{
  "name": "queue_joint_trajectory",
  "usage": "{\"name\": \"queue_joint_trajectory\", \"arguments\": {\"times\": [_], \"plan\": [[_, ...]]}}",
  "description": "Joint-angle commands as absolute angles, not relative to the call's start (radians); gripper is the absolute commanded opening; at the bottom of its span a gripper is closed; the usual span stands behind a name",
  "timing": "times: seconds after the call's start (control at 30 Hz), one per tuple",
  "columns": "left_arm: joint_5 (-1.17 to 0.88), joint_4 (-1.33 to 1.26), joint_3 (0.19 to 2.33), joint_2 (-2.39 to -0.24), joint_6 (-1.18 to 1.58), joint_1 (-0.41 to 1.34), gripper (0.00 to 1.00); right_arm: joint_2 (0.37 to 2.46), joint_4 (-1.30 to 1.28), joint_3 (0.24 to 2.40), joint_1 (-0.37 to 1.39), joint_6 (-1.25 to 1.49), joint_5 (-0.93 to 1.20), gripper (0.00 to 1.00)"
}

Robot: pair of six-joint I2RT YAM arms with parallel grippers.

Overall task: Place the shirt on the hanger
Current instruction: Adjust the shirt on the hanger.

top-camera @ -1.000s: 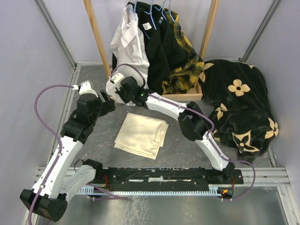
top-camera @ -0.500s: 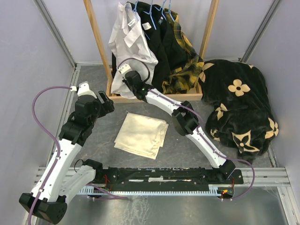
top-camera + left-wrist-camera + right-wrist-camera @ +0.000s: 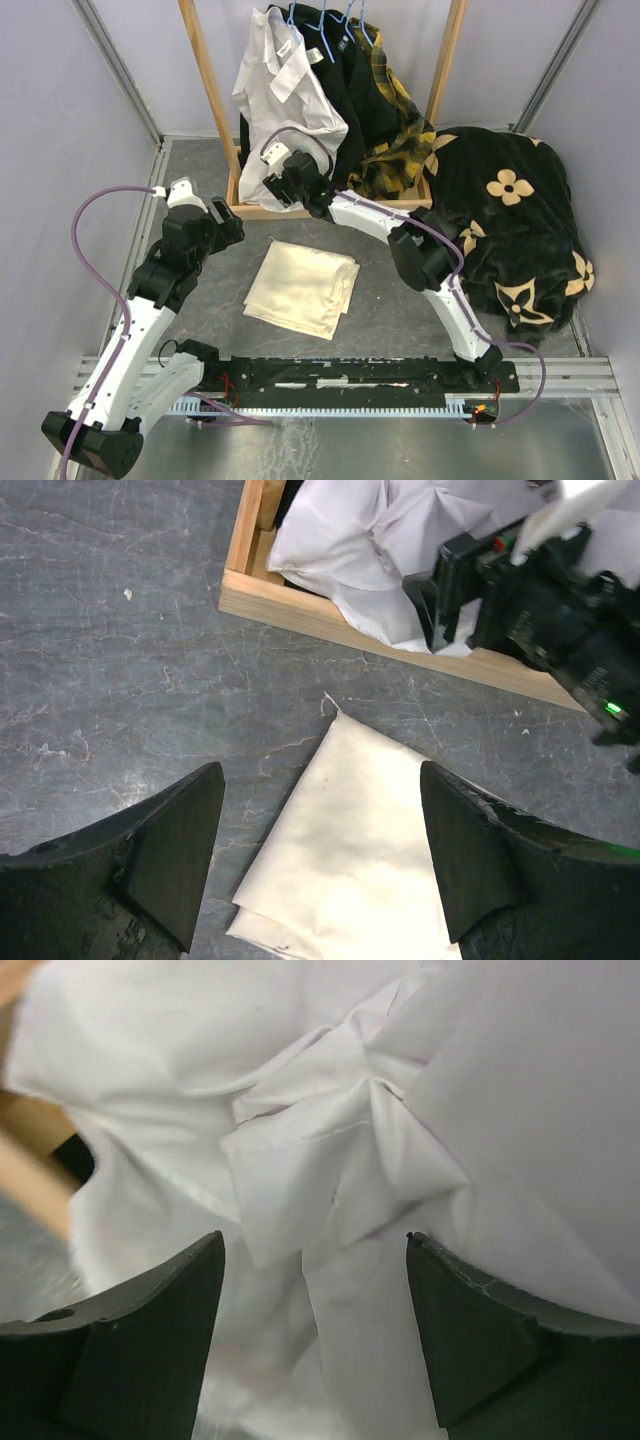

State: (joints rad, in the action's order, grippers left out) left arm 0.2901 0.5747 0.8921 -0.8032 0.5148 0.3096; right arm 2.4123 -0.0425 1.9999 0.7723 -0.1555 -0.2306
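The white shirt hangs at the left end of the rack, and a thin light-blue hanger shows its hook at the collar. My right gripper is open at the shirt's lower hem. In the right wrist view, crumpled white cloth fills the space beyond the spread right gripper, with nothing pinched. My left gripper hovers open over the grey table. In its wrist view the left gripper frames a folded cream cloth. The shirt hem lies in the wooden frame.
The cream folded cloth lies mid-table. The wooden rack base and its posts stand behind it. Black and plaid garments hang on other blue hangers. A black flowered blanket is heaped at the right.
My right gripper has gone from shut to open, letting go of the shirt's hem, and shifted right toward the rack. The shirt's lower part now hangs wider. The left arm has barely moved.
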Motion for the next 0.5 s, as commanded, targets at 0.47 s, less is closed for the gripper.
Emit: {"name": "queue_joint_trajectory", "arguments": {"times": [0.47], "plan": [[0.275,0.550,0.856,-0.826,0.509,0.307,0.88,1.793,0.052,1.400,0.876,-0.120,-0.147,0.80]]}}
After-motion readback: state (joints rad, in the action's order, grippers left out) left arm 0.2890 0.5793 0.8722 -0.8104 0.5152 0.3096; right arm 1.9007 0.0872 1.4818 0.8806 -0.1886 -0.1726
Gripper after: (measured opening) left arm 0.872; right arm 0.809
